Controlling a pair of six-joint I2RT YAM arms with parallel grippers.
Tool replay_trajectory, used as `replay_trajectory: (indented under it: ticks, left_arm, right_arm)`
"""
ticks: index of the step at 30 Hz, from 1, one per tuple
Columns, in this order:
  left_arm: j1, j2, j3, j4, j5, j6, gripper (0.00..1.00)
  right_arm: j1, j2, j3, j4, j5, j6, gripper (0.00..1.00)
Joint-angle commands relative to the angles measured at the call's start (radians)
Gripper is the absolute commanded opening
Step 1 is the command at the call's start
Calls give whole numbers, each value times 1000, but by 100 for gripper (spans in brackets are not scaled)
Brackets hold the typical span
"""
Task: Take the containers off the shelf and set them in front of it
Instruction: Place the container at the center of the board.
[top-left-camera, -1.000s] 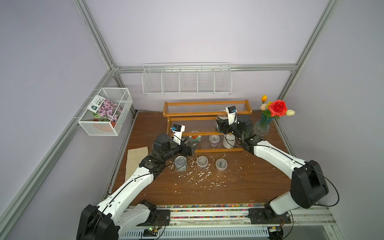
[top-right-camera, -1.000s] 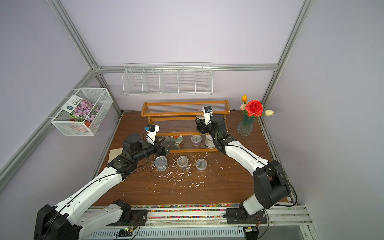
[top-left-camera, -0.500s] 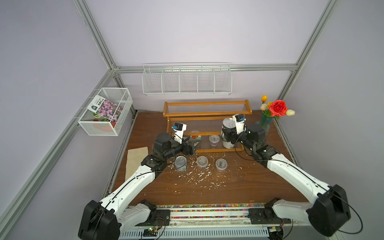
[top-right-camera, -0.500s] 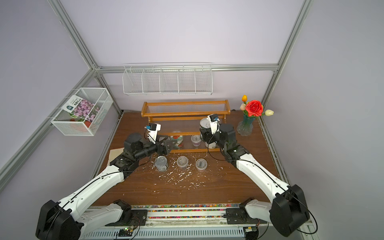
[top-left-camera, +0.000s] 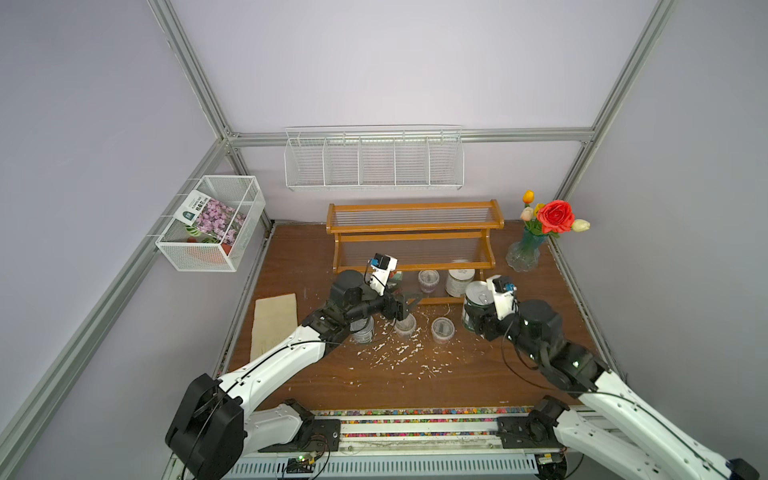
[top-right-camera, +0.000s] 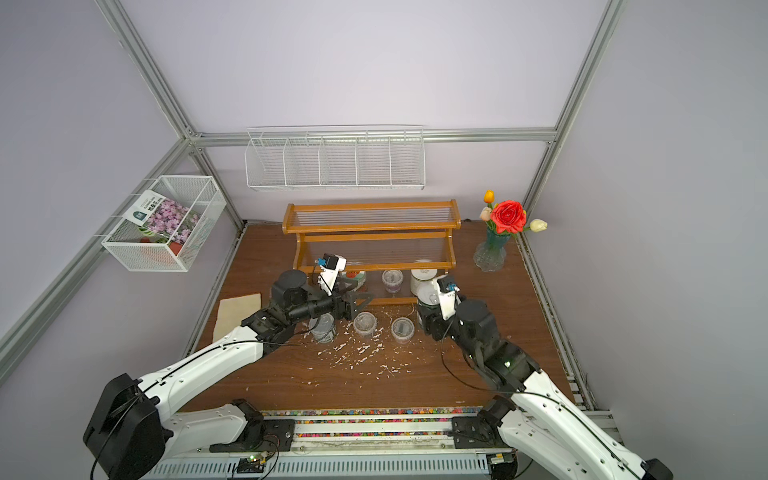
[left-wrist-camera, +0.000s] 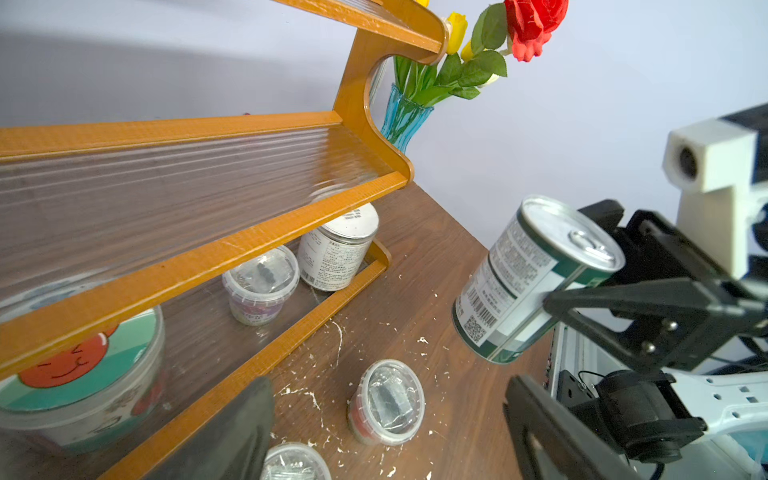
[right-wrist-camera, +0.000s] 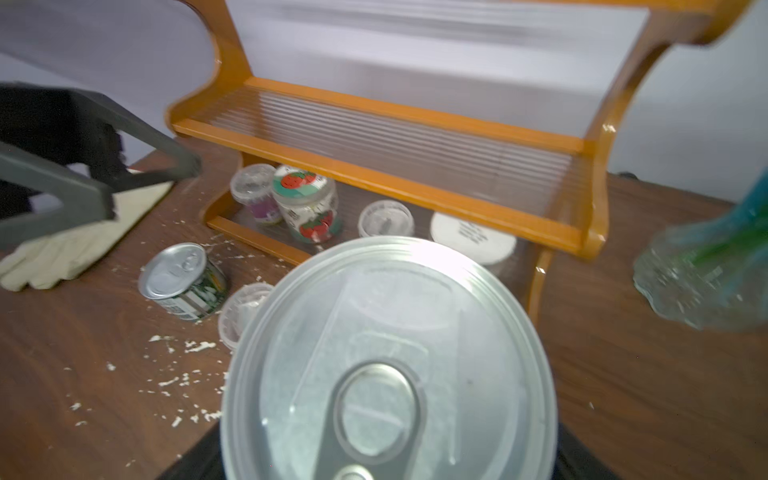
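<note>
I see the brown wood-grain table (top-left-camera: 457, 386) with the orange-brown wooden stepped shelf (top-left-camera: 415, 227) at its 12 o'clock, three tiers of clear ribbed panels. My right gripper (top-left-camera: 477, 319) is clamped on the tall green-and-white metal tin (left-wrist-camera: 528, 286), at 3 o'clock of the row standing in front of the shelf. My left gripper (top-right-camera: 360, 293) stands wide and empty just in front of the bottom tier.

I count three cylindrical tins: the held one, a white-labelled tin (top-left-camera: 459, 282) on the bottom tier, and a short pull-tab tin (right-wrist-camera: 183, 282) on the table at the row's 9 o'clock end. One wide clear tub with a red-and-teal lid (right-wrist-camera: 305, 203) sits on that tier.

There are four clear lidded cups. A purple-filled cup (right-wrist-camera: 253, 189) and a second shelf cup (right-wrist-camera: 386, 220) are on the tier. A left table cup (top-left-camera: 405, 326) and a right table cup (top-left-camera: 441, 328) are in the row. White flakes (top-left-camera: 399, 357) litter the wood.
</note>
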Motion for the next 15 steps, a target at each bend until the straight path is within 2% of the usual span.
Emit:
replay_trajectory:
  ticks: [1, 6, 15]
  left_arm:
    - [-9, 19, 5, 64, -11, -10, 90]
    - [-9, 33, 5, 72, -17, -5, 91]
    - [-9, 55, 0, 70, -21, 4, 91]
  right_arm:
    - [16, -83, -100, 10, 225, 87, 61]
    - [17, -87, -239, 189, 267, 150, 61]
    - [18, 163, -350, 557, 347, 169, 62]
